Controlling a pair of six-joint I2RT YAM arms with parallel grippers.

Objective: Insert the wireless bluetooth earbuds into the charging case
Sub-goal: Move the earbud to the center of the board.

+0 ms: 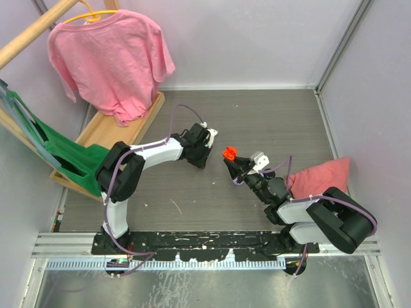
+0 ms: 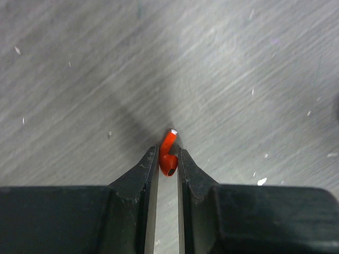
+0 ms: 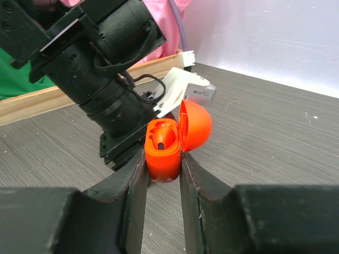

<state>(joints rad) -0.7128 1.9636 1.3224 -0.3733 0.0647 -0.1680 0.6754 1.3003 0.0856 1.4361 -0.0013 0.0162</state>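
Observation:
The earbuds and case here are orange, not black. My left gripper [image 2: 168,154] is shut on one orange earbud [image 2: 168,144], pinched by its head, with the white-tipped stem pointing out just above the grey table. My right gripper [image 3: 162,161] is shut on the orange charging case [image 3: 162,164], held upright with its lid [image 3: 196,125] hinged open. A second orange earbud [image 3: 163,136] sits in the case. In the top view the left gripper [image 1: 202,154] is left of the case [image 1: 229,154], a short gap apart.
The left arm's wrist [image 3: 106,74] looms right behind the case. A wooden rack base [image 1: 119,128] with a pink shirt [image 1: 112,58] and green cloth [image 1: 74,157] stands at the back left. A pink cloth [image 1: 321,176] lies by the right arm. Walls close in at the back and right.

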